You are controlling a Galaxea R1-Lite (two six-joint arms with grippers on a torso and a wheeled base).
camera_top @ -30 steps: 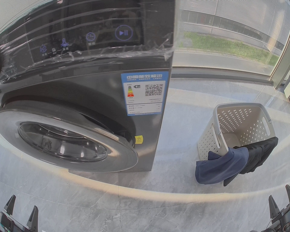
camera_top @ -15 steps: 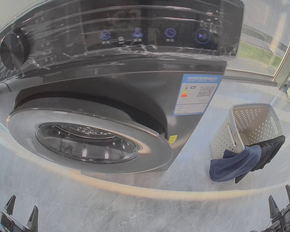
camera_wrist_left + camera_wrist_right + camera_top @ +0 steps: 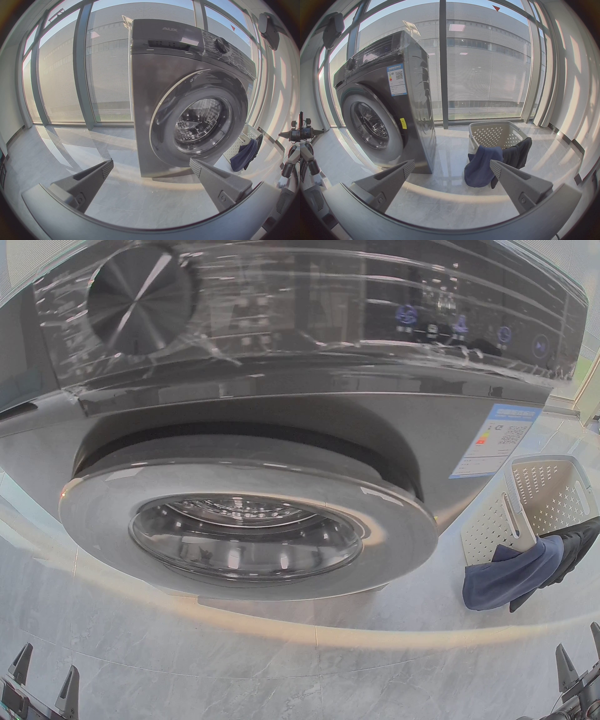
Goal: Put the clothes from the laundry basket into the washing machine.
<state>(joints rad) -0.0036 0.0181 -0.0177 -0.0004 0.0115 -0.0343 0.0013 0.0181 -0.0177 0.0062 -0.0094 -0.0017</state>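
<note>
Washing machine (image 3: 262, 421): dark grey front-loader, upright on pale tiled floor (image 3: 250, 652), tall windows (image 3: 487, 62) behind. Round glass door (image 3: 247, 537) shut against the front, with the drum (image 3: 197, 120) visible through it. Control dial (image 3: 139, 299) on the top panel. Energy label (image 3: 500, 440) near the front's right edge.

Laundry basket (image 3: 497, 132): white, perforated, on the floor to the machine's right, apart from it. Carries two garments draped over its near rim. Navy garment (image 3: 481, 168) hangs down the outside toward the floor. Black garment (image 3: 518, 154) lies just beside it, touching.

Left claw (image 3: 150, 162): released, jaws spread wide, grasping nothing. Low over bare floor, facing the machine's door, well apart from it.

Right claw (image 3: 451, 162): released, jaws spread wide, grasping nothing. Low over the floor, facing basket and clothes, apart from both.
</note>
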